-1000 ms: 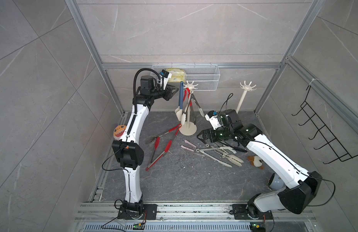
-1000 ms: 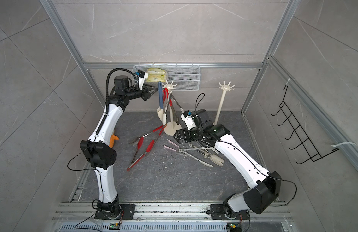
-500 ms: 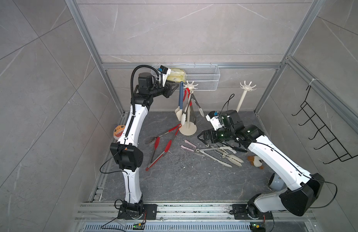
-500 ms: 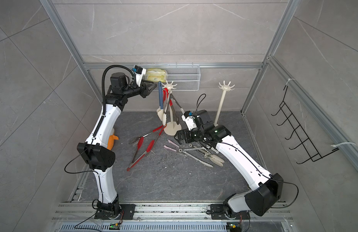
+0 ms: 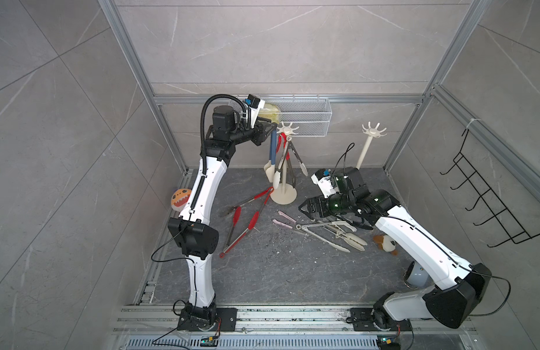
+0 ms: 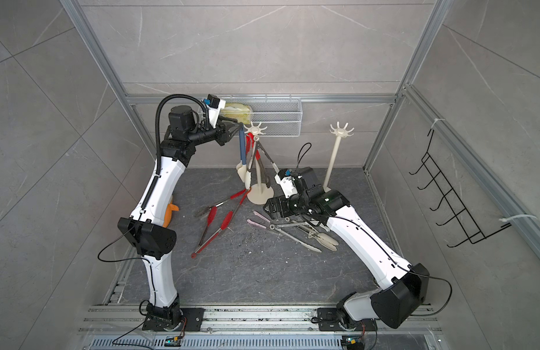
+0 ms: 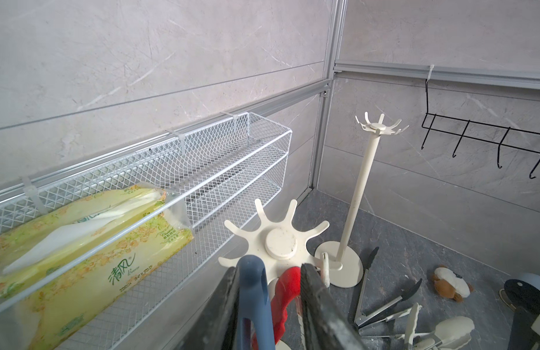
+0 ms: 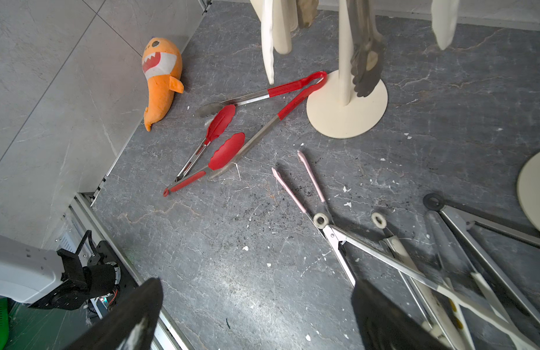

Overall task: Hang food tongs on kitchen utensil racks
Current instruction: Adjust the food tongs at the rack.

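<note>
Left wrist (image 5: 223, 121) lifted slightly; blue tongs (image 7: 253, 303) loop sits within the left hand (image 7: 268, 269).

text: 清风 | on: yellow tissue pack (image 7: 120, 266), front face | smaller print: unreadable

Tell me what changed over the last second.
The left gripper rose slightly and edged toward the loaded rack's crown, its jaws either side of the blue tongs' top; grip unclear. The right arm's elbow dipped a little; the right gripper stays open. Blue tongs, bare rack and the red tongs lying below stayed put.
</note>
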Available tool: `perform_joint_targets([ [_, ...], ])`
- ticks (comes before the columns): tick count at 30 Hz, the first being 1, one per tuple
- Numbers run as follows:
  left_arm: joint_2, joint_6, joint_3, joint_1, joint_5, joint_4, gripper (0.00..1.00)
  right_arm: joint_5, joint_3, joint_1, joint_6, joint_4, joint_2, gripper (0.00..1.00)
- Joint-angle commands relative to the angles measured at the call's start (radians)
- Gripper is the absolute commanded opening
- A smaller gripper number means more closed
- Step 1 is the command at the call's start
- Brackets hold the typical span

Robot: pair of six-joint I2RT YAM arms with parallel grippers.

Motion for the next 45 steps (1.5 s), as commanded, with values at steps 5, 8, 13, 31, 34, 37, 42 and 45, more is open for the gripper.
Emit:
perform_joint_targets([
  [5, -0.029, -0.006, 0.006, 0.017, -0.036, 0.003, 0.36, 0.001, -0.012, -0.005, 0.003, 0.005, -0.033, 1.0],
  [8, -0.067, -0.033, -0.07, 0.033, -0.036, 0.057, 0.31, 0.003, -0.014, -0.004, 0.003, 0.005, -0.035, 1.0],
  [13, -0.071, -0.037, -0.085, 0.039, -0.031, 0.052, 0.16, 0.003, -0.015, -0.004, 0.002, 0.006, -0.036, 1.0],
  [31, -0.007, -0.042, -0.017, 0.005, 0.019, 0.019, 0.14, 0.003, -0.011, -0.005, -0.003, 0.003, -0.025, 1.0],
  [34, 0.008, -0.039, 0.0, 0.0, 0.021, 0.004, 0.13, 0.003, -0.016, -0.004, 0.001, 0.004, -0.028, 1.0],
  [37, 0.015, -0.039, 0.001, -0.005, 0.02, 0.004, 0.13, 0.007, -0.017, -0.005, 0.0, 0.004, -0.03, 1.0],
  [42, 0.018, -0.035, 0.002, -0.005, 0.008, -0.004, 0.13, 0.008, -0.021, -0.004, 0.003, 0.006, -0.031, 1.0],
  [45, 0.016, -0.034, 0.001, -0.005, 0.005, -0.004, 0.12, 0.008, -0.024, -0.004, 0.005, 0.007, -0.033, 1.0],
])
